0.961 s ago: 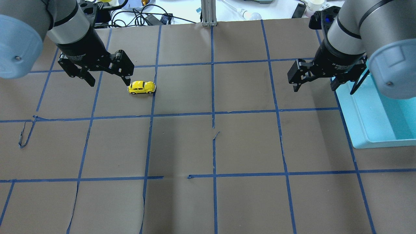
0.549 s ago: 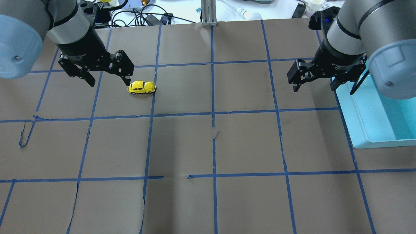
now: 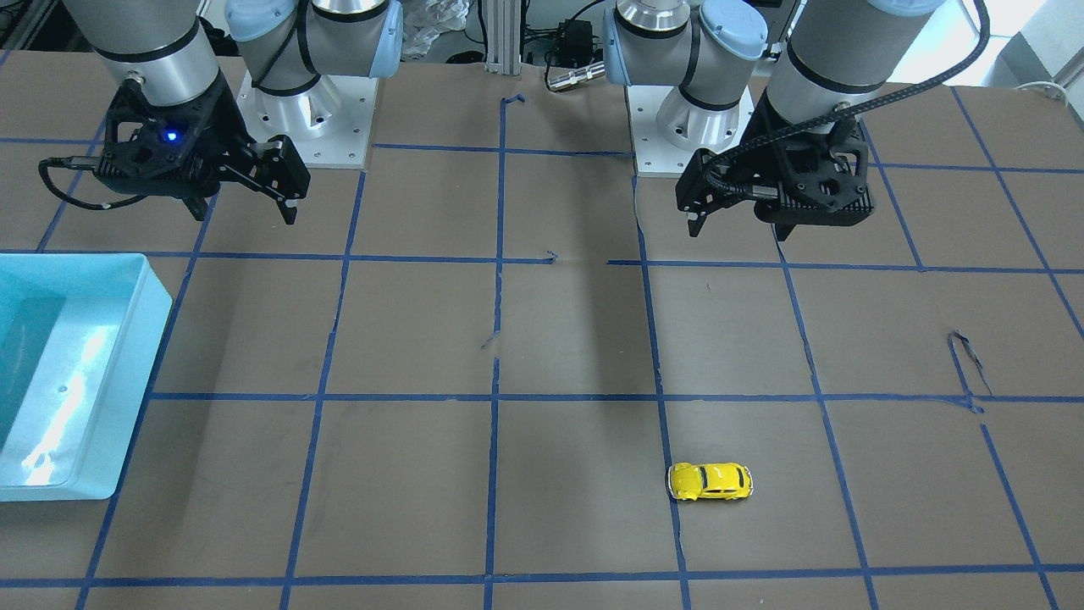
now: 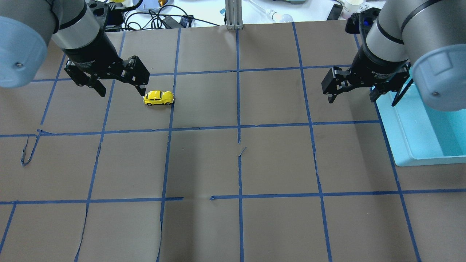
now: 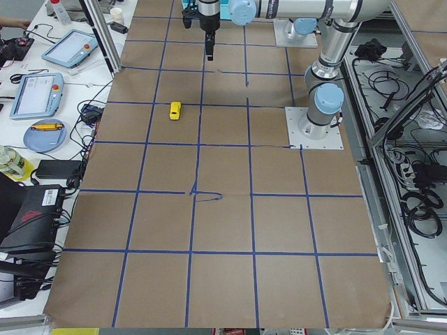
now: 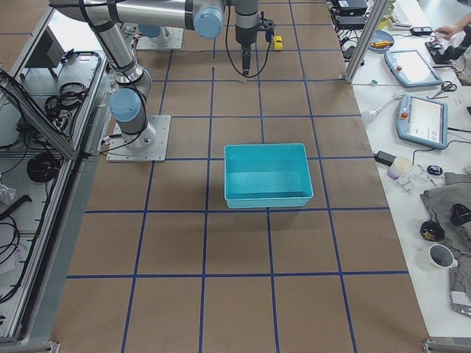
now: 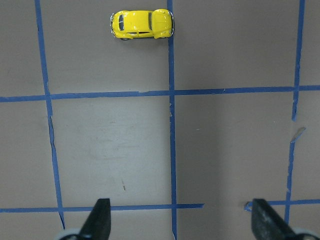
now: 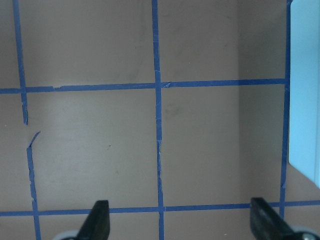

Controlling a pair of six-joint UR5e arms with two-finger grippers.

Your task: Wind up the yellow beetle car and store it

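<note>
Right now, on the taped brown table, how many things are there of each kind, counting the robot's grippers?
Yellow beetle car: 1
Teal bin: 1
Grippers: 2 (left gripper, right gripper, both open and empty)
Total: 4

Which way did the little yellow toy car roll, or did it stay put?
No, it stayed put. The small glossy yellow beetle toy car still has one end on the same blue tape line.

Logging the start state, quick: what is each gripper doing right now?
Left gripper: open, holding nothing.
Right gripper: open, holding nothing.
</note>
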